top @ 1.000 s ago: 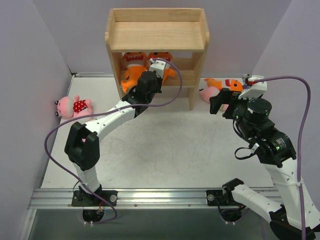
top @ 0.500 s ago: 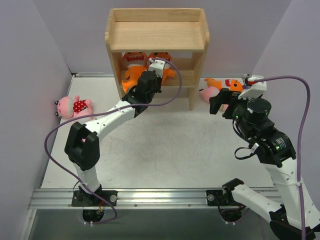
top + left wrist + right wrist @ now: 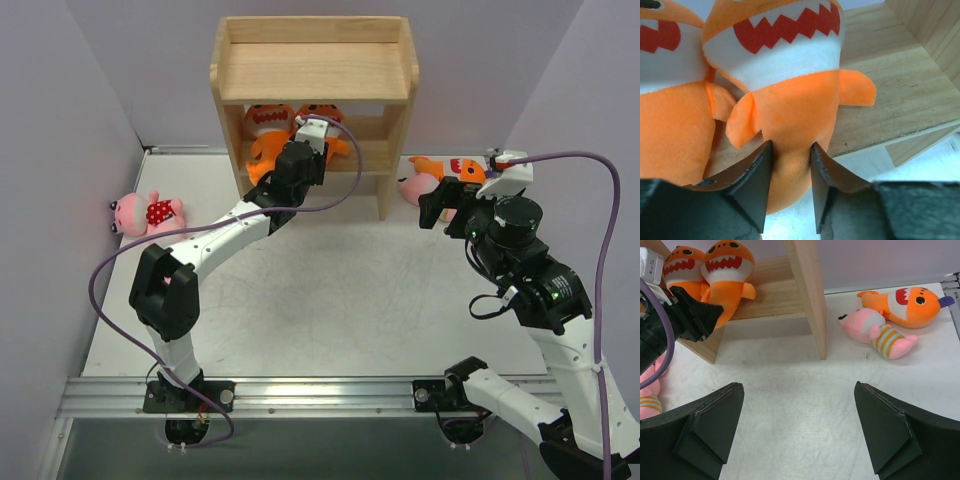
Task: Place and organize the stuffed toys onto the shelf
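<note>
The wooden shelf (image 3: 313, 70) stands at the back. Two orange fish toys sit side by side on its lower tier. My left gripper (image 3: 311, 137) is opening around the tail of the right fish (image 3: 790, 100), its body resting on the shelf board; the other fish (image 3: 670, 100) leans against it. A third orange fish (image 3: 452, 167) and a pink striped doll (image 3: 418, 187) lie on the table right of the shelf. A pink polka-dot doll (image 3: 145, 212) lies at the far left. My right gripper (image 3: 797, 430) is open and empty, above the table short of the doll (image 3: 875, 332).
Another pink striped doll (image 3: 650, 395) shows at the left edge of the right wrist view, near the left arm. The shelf's front right post (image 3: 807, 295) stands between the two groups of toys. Purple walls close in on both sides.
My left gripper has pushed slightly farther into the shelf with the fish. The right arm has not moved.
</note>
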Robot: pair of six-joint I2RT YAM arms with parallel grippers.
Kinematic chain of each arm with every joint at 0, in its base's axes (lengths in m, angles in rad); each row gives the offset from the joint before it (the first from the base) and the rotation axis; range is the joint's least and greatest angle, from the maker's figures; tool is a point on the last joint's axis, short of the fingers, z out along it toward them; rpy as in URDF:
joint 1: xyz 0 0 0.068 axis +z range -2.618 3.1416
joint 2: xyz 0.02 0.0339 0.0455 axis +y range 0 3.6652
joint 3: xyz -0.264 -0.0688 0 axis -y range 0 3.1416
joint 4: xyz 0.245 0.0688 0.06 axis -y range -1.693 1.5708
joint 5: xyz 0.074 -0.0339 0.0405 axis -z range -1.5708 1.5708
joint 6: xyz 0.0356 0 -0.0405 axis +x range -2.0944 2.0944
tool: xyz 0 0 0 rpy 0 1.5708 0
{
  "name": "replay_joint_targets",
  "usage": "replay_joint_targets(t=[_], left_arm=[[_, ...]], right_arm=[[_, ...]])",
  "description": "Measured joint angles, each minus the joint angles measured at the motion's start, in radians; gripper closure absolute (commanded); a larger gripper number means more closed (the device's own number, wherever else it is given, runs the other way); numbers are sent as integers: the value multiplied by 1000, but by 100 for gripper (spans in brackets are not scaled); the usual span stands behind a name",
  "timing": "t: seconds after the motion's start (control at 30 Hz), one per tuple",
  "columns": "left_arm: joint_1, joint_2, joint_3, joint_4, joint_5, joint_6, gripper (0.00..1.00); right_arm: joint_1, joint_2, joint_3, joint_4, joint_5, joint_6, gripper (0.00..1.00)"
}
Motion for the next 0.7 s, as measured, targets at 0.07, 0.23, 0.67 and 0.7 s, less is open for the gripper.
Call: replay_joint_targets(t=[0.07,0.23,0.67,0.7], left_arm=[[0,0,0,0,7,-8,47],[0,-2,-1,1,25,-30,29],[11,-271,-127,-11,77,-80,14],[17,-307,-150,-15,78,-87,14]], right_arm=[[0,0,0,0,0,3,2],[0,0,0,0,0,7,2],[0,-1,-34,47,-78,6,3],[0,-1,-49,61,-88,8,3]])
